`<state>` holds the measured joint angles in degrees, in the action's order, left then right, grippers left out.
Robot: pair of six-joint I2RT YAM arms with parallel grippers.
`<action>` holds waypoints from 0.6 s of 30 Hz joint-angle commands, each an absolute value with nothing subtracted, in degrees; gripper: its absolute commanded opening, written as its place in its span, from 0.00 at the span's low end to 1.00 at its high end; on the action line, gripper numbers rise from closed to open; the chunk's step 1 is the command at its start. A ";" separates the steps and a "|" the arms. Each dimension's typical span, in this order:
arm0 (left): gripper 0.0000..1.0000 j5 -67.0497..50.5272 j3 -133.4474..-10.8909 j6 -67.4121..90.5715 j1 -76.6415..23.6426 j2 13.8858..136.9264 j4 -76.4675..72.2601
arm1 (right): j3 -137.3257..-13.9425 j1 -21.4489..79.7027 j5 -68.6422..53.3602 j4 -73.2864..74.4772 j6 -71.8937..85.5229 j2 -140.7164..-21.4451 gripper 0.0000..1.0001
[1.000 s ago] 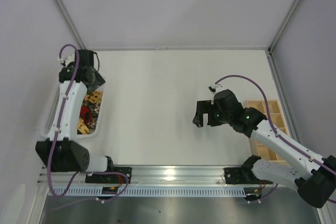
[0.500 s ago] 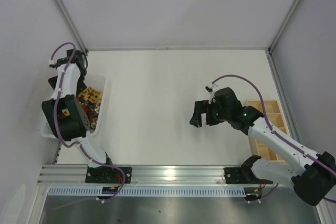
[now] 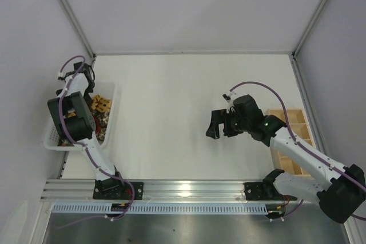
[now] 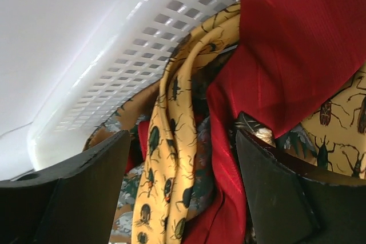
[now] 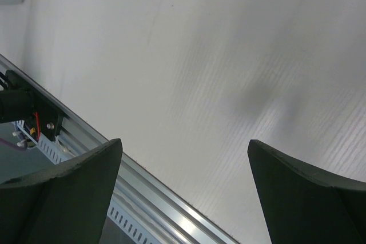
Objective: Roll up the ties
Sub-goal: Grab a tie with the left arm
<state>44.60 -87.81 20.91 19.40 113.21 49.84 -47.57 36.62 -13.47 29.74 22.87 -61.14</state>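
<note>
The ties lie tangled in a white perforated basket (image 3: 111, 112) at the left table edge. The left wrist view shows the yellow tie with dark beetle marks (image 4: 171, 158), the plain red tie (image 4: 286, 55) and the dark multicoloured tie (image 4: 201, 184) under them, against the basket wall (image 4: 143, 55). My left gripper (image 4: 183, 198) is open, low in the basket, with its fingers on either side of the yellow and red ties. In the top view it (image 3: 86, 91) is largely hidden by its arm. My right gripper (image 3: 220, 124) is open and empty above the bare table, as its wrist view (image 5: 183, 198) also shows.
A wooden tray with compartments (image 3: 284, 112) stands at the right edge, partly under the right arm. The metal rail (image 5: 171, 210) runs along the near table edge. White walls enclose the table on three sides.
My left arm has folded back over the basket and brought its gripper down among the ties. My right gripper has shifted slightly left.
</note>
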 commanded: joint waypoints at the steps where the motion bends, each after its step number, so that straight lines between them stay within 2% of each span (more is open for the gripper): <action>1: 0.80 45.35 -86.49 20.21 19.86 113.99 46.67 | -48.43 36.47 -14.68 27.51 22.68 -61.61 1.00; 2: 0.80 45.18 -85.35 20.65 19.95 114.08 46.50 | -48.34 36.47 -15.11 27.42 22.76 -61.79 1.00; 3: 0.72 44.91 -84.99 21.44 19.86 114.08 46.49 | -48.25 36.47 -15.20 27.16 22.85 -61.87 1.00; 5: 0.68 45.52 -83.59 22.23 19.86 113.47 46.58 | -48.08 36.47 -15.64 26.98 23.11 -62.14 1.00; 12: 0.65 44.74 -79.46 23.82 19.86 111.71 45.44 | -46.76 36.47 -15.91 26.72 22.85 -61.79 1.00; 14: 0.59 45.08 -78.84 23.91 19.86 111.71 45.26 | -46.85 36.47 -16.17 26.89 22.68 -62.05 1.00; 18: 0.59 44.74 -78.40 24.17 19.95 111.36 45.00 | -46.58 36.47 -15.65 26.89 22.41 -62.05 1.00</action>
<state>44.45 -79.15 22.90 19.42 113.69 45.32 -46.72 36.62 -15.11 28.38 22.87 -62.19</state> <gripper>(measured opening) 0.587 0.995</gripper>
